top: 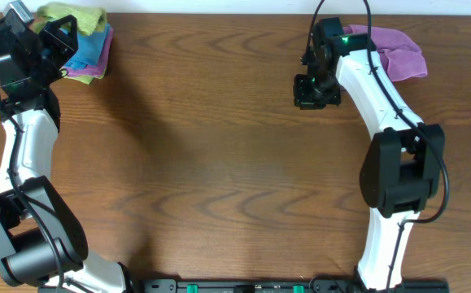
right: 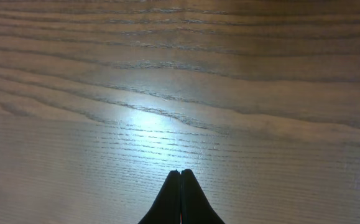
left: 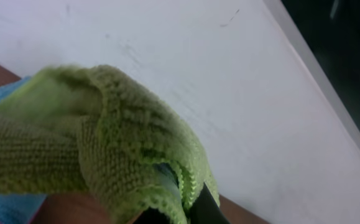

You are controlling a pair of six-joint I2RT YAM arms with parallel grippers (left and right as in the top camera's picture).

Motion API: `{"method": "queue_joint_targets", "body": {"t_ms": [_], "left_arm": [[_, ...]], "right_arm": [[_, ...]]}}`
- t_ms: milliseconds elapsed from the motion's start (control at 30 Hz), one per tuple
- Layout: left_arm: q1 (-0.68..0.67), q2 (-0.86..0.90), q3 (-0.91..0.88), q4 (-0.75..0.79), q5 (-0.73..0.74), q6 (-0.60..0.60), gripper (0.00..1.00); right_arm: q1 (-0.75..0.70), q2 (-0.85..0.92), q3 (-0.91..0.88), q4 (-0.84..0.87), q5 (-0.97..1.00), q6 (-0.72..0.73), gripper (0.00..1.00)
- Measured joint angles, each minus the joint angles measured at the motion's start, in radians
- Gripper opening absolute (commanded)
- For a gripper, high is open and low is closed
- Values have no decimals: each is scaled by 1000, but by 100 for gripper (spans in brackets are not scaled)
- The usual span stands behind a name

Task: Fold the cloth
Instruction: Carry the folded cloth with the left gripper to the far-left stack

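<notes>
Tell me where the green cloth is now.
In the overhead view, the green cloth lies at the table's far-left corner, atop a blue cloth and a purple cloth, pinched by the left gripper.

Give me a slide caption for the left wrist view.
Bunched lime-green cloth fills the lower left of the frame, draped over dark fingers, blue cloth beneath, white wall behind.

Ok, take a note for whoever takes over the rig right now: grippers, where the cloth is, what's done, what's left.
Left gripper: shut on a bunched part of the cloth, at the far-left pile, over a blue cloth.
Right gripper: shut, empty, over bare table, near the purple cloth.
Done: cloth grasped only; not spread, not folded.
Left: bring it to open table, flatten it, fold it.
</notes>
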Motion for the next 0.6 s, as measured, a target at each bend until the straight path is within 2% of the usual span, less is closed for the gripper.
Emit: {"method": "queue_joint_targets", "body": {"t_ms": [267,433,600], "left_arm": [[-4,0,0,-50,-32,36,6],[-10,5,1,-6,-97,92,5],[-10,119,106,4,-97,131,6]], "right_arm": [[0,0,0,-3,0,-1,2],[0,0,0,-4,0,-1,2],[5,0,0,-2,0,-1,1]]}}
